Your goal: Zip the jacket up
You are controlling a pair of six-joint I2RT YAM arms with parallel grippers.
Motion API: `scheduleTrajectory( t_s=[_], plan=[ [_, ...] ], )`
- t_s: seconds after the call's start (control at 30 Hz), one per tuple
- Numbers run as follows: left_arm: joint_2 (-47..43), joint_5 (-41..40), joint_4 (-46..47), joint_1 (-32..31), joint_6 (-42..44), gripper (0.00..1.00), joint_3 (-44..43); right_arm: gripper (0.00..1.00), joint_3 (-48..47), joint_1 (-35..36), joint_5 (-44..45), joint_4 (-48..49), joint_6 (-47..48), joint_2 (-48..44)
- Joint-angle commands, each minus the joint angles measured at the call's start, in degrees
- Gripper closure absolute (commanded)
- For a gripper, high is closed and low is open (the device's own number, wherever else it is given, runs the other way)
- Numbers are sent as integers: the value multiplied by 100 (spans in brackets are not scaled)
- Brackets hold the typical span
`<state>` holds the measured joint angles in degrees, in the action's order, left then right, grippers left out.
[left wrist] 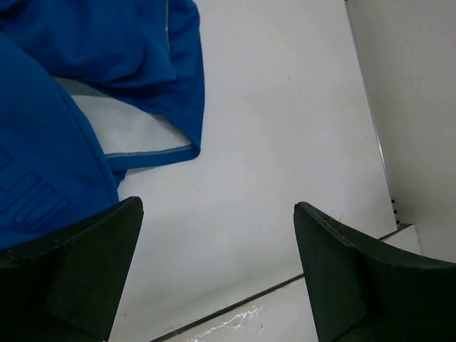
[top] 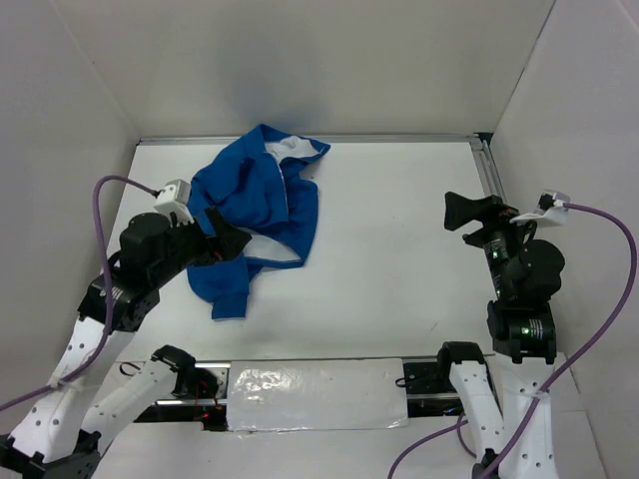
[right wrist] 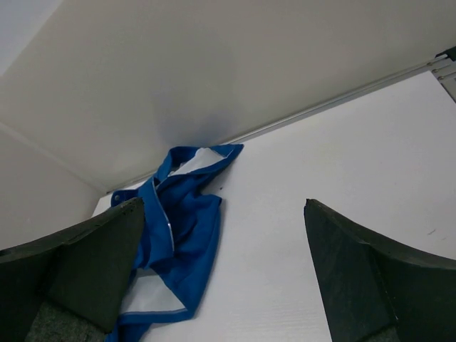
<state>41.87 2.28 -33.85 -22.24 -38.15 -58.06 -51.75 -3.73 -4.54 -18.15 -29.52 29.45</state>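
Observation:
The royal-blue jacket (top: 255, 205) lies crumpled at the far left of the white table, white lining showing at the collar and at the lower hem. A pale zipper edge (top: 289, 192) runs down its middle. It also shows in the left wrist view (left wrist: 85, 78) and the right wrist view (right wrist: 178, 228). My left gripper (top: 235, 242) is open, hovering at the jacket's lower left part, with nothing between its fingers (left wrist: 85, 271). My right gripper (top: 461, 212) is open and empty, raised at the right side, far from the jacket.
White walls enclose the table on three sides. A metal rail (top: 489, 170) runs along the right edge. A shiny white strip (top: 315, 396) lies along the near edge between the arm bases.

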Motion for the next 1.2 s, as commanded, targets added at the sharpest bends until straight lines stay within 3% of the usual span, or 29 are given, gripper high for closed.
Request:
scheduleTrajectory(
  t_s=[0.0, 0.2, 0.33, 0.43, 0.57, 0.67, 0.8, 0.93, 1.17],
  plan=[
    [330, -193, 88, -17, -158, 1, -108, 0, -55, 12, -188, 93, 69, -36],
    [1305, -334, 448, 351, 176, 1, -511, 0, -28, 12, -321, 84, 202, 420],
    [2454, -159, 492, 974, 483, 1, -1171, 0, -738, 39, -654, -408, 166, 1691],
    [3210, 462, 939, 1457, 1061, 1, -1523, 0, -933, 223, -873, -84, -62, 2474],
    [4521, 993, 610, 1995, 1187, 1, -2749, 0, -1381, 855, -1269, 338, -282, 3609],
    [5400, 932, 572, 2145, 1424, 1, -3438, 0, -1925, 1540, -744, 348, -353, 4576],
    [6768, 1291, 388, 2363, 1530, 1, -4395, 0, -3214, 2164, -180, 41, -554, 6330],
    [7791, 1749, 185, 2365, 1609, 1, -5520, 0, -4254, 2630, -249, 4, -844, 7766],
    [8951, 2135, 458, 2111, 1741, 1, -5980, 0, -6889, 2974, -390, -14, -1705, 10331]
  ],
)
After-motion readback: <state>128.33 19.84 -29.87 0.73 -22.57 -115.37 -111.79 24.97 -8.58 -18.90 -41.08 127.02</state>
